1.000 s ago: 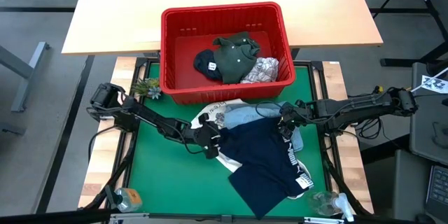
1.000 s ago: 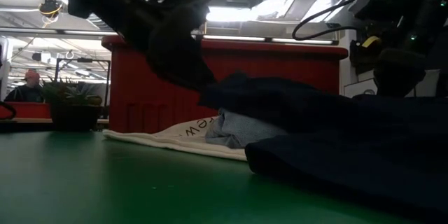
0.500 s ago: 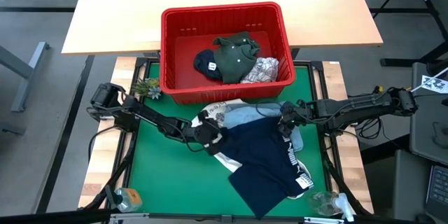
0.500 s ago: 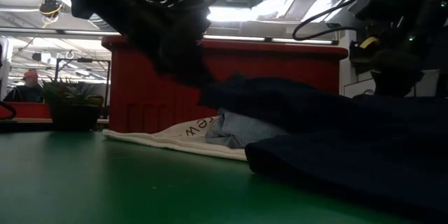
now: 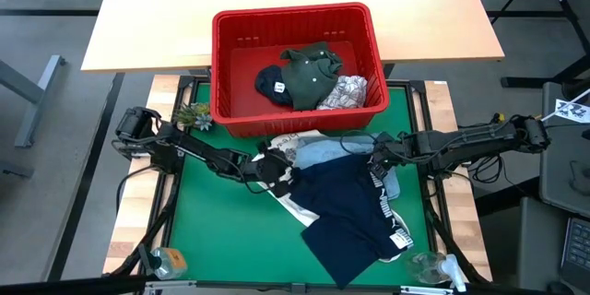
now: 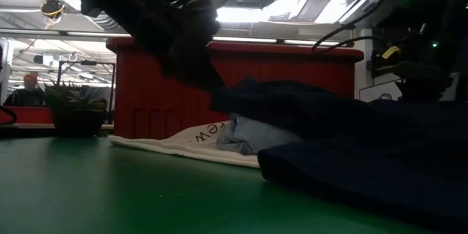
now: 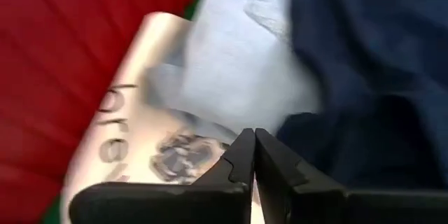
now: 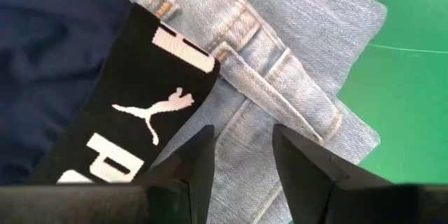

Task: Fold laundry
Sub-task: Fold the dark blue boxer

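A navy garment with a black Puma waistband (image 5: pixel 355 212) lies spread on the green mat. It partly covers light blue denim (image 5: pixel 323 152) and a white printed tote (image 5: pixel 286 147). My left gripper (image 5: pixel 273 173) is shut, and its tips (image 7: pixel 252 138) hang over the tote's print, beside the navy garment's left edge (image 7: pixel 301 126). My right gripper (image 5: pixel 376 159) is open and points steeply down. Its fingers (image 8: pixel 199 161) straddle the denim's waistband (image 8: pixel 280 91) next to the Puma band (image 8: pixel 133 126). An olive garment (image 5: pixel 309 72), a navy one and a white printed one lie in the red basket (image 5: pixel 230 64). My left gripper is shut just over the tote, close to the navy garment's edge; I see no cloth between its tips and cannot tell whether it touches either. My right gripper stands open over the denim; I cannot tell whether its fingertips touch the cloth.
The red basket stands at the mat's far edge, against a wooden table. A small plant (image 5: pixel 192 115) sits at the far left corner. Small clear objects lie at the near corners (image 5: pixel 166 260) (image 5: pixel 429 265). Bare green mat (image 5: pixel 212 230) spreads to the near left.
My left gripper has drawn back a little toward the table's far edge and has risen slightly. The navy garment lies as before.
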### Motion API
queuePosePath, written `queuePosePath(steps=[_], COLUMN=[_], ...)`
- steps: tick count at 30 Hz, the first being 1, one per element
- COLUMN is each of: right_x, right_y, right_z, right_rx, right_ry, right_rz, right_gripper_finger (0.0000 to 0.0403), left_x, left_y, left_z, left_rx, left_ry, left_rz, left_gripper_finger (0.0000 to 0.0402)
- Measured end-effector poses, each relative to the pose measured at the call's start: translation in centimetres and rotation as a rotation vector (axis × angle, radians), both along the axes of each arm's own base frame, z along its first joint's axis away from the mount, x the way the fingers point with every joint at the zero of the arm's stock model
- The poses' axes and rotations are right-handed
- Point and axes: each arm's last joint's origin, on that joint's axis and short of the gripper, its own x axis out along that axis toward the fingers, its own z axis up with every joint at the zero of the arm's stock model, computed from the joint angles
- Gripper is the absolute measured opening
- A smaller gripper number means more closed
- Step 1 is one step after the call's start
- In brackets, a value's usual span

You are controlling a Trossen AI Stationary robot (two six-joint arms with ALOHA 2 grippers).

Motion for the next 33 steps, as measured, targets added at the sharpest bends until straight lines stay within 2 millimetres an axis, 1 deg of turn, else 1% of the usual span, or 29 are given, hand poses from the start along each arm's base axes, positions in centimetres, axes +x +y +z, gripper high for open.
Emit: queuePosePath(steps=[5,8,11,14,18,21,28,31,33], right_x=[0.0,0.0,0.0,0.0,0.0,0.0,0.1,0.1,0.1], right_y=[0.0,0.0,0.0,0.0,0.0,0.0,0.0,0.1,0.1], right_z=[0.0,0.0,0.0,0.0,0.0,0.0,0.0,0.0,0.0], right_rx=[0.001,0.01,0.015,0.016,0.015,0.015,0.015,0.016,0.016], right_ry=[-0.001,-0.001,-0.001,0.0,0.001,0.001,-0.004,-0.01,-0.011], right_rz=[0.0,0.003,0.004,0.005,0.011,0.011,0.013,0.014,0.014], right_gripper_finger=[0.0147,0.0147,0.0147,0.0147,0.0147,0.0147,0.0147,0.0147,0.0147], left_x=[0.1,0.1,0.1,0.1,0.2,0.4,1.1,1.2,1.2], left_y=[-0.2,-0.3,-0.5,-0.6,-0.6,-0.7,-0.7,-0.6,-0.6], left_z=[0.0,-0.1,-0.1,-0.1,0.0,-0.2,-1.7,-1.6,-1.6], left_rx=[-0.062,-0.111,-0.162,-0.176,-0.162,-0.159,-0.154,-0.144,-0.13], left_ry=[0.0,0.001,0.015,0.018,-0.005,-0.018,-0.016,-0.033,-0.036], left_rz=[-0.048,-0.069,-0.135,-0.152,-0.136,-0.137,-0.128,-0.114,-0.097], left_gripper_finger=[0.0036,0.0068,0.0101,0.0128,0.0146,0.0148,0.0136,0.0121,0.0098])
